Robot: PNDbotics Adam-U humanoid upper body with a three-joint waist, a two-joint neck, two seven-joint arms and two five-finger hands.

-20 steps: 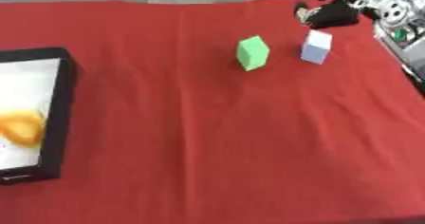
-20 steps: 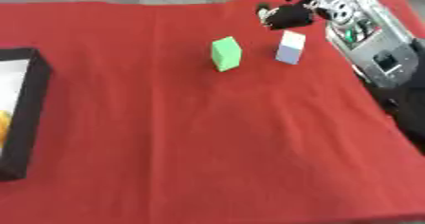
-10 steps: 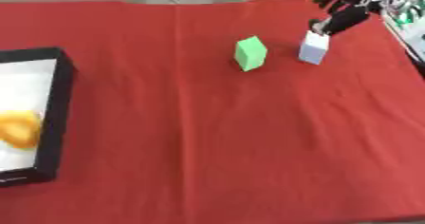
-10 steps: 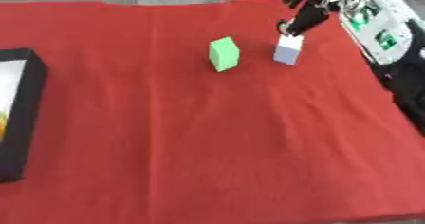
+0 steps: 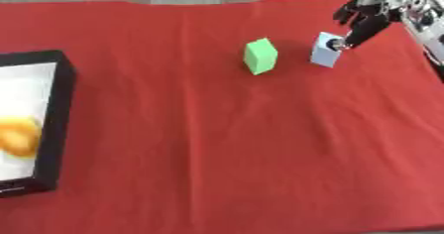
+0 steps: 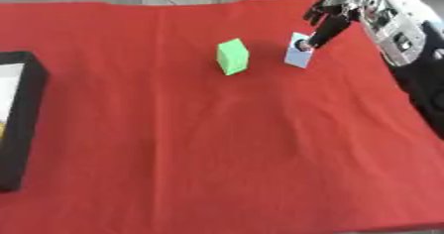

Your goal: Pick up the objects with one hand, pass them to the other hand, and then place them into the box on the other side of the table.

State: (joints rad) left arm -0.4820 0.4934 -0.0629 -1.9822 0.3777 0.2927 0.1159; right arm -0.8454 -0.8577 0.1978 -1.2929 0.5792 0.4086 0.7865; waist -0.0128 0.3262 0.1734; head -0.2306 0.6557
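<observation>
The pale blue block [image 5: 326, 50] stands near the far right of the red cloth [image 5: 217, 144], the green block [image 5: 260, 56] just beside it on its left. It looks light and stiff — likely foam or plastic, flat-sided — so opposite faces should take a pinch well. The right hand [image 5: 368, 15] reaches down from above, one fingertip touching the block's top, fingers spread and holding nothing yet. The black box [image 5: 54, 124] (something orange inside) sits at the left edge, well apart.
</observation>
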